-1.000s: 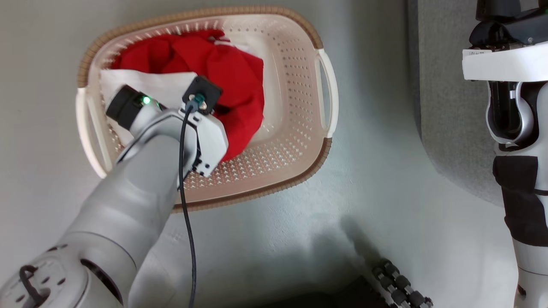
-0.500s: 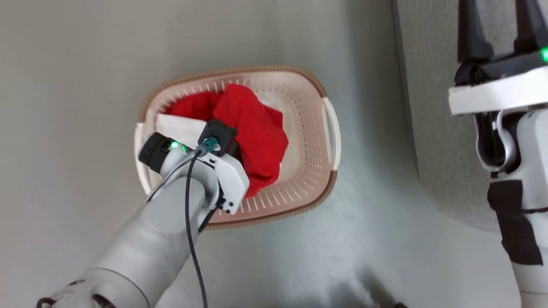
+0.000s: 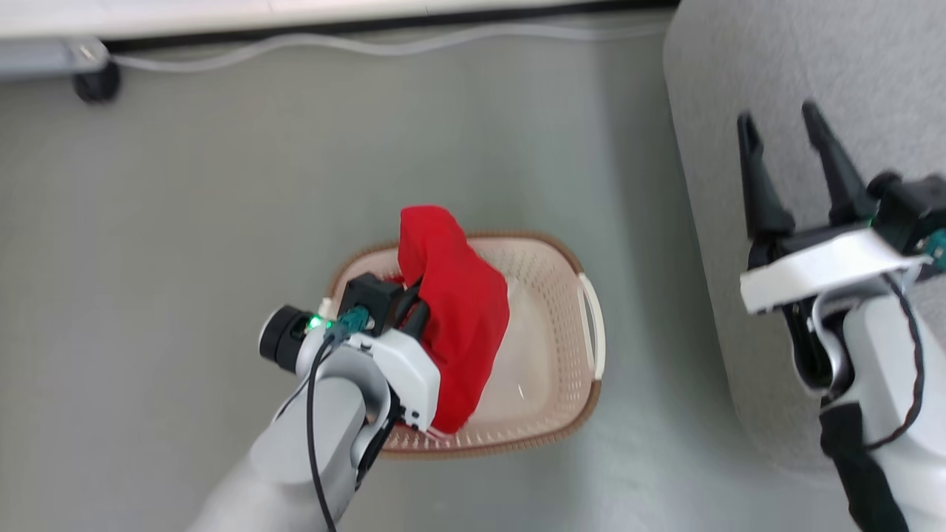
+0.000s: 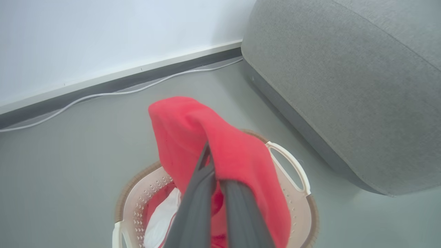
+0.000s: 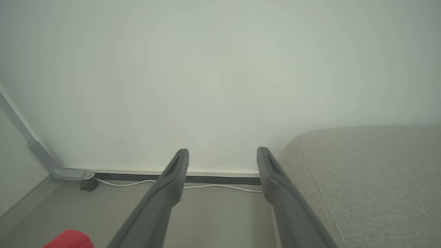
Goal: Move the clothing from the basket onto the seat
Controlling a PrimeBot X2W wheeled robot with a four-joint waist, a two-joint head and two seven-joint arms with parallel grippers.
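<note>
A red piece of clothing hangs lifted above the cream basket, pinched by my left gripper, which is shut on it. In the left wrist view the red clothing drapes over the closed fingers, and more red and white fabric lies down in the basket. My right gripper stands open and empty over the edge of the grey seat. In the right wrist view its fingers point at the wall, with the seat at the right.
A white cable runs along the baseboard at the far wall. A dark caster of a grey frame stands at the far left. Bare grey floor surrounds the basket.
My left gripper has lifted the red clothing up out of the basket. The head view has risen and pulled back, bringing the wall, the cable and more of the seat into sight.
</note>
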